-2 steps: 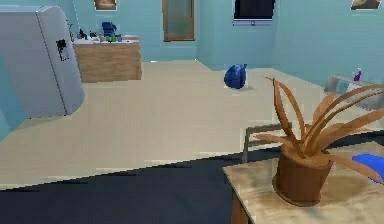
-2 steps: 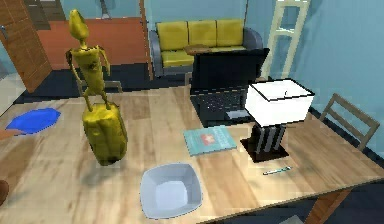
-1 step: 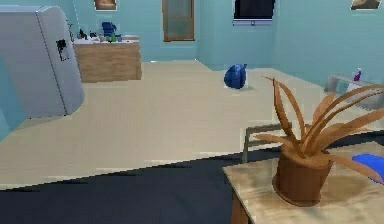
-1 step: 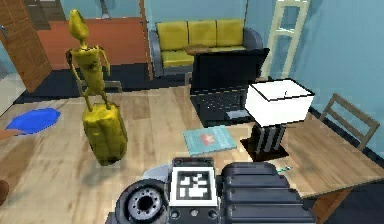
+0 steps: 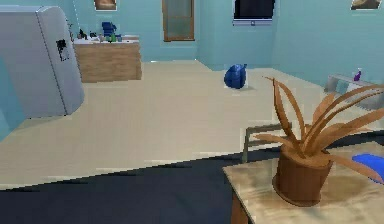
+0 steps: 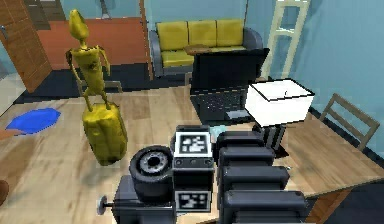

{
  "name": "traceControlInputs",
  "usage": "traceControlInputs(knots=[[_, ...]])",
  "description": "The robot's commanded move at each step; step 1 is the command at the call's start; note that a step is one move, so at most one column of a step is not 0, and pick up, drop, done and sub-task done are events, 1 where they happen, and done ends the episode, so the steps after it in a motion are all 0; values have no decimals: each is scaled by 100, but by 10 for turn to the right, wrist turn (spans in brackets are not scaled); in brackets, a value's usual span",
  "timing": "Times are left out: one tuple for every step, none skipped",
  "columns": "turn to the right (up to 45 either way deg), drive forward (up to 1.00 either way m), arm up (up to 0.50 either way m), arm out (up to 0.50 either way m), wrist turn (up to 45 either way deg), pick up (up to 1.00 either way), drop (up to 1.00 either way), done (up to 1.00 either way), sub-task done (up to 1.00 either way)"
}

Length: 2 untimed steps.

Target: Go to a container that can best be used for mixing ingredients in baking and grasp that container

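Bowl hunt unfinished: a blue dish (image 6: 30, 120), possibly the mixing bowl, lies ungrasped near the table's (image 6: 60, 172) edge. Whether the gripper (image 6: 114, 204), low beside a yellow statue (image 6: 98, 95), holds anything cannot be told.

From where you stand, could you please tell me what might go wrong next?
Turning the base could swing the gripper into the tall yellow figure statue or the black open laptop near it. Driving ahead could clip the spiky plant in its brown pot close by.
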Motion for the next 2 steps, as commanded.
traceControlInputs(knots=[[0, 0, 0, 0, 450, 0, 0, 0, 0], [0, 0, 0, 0, 450, 0, 0, 0, 0]])
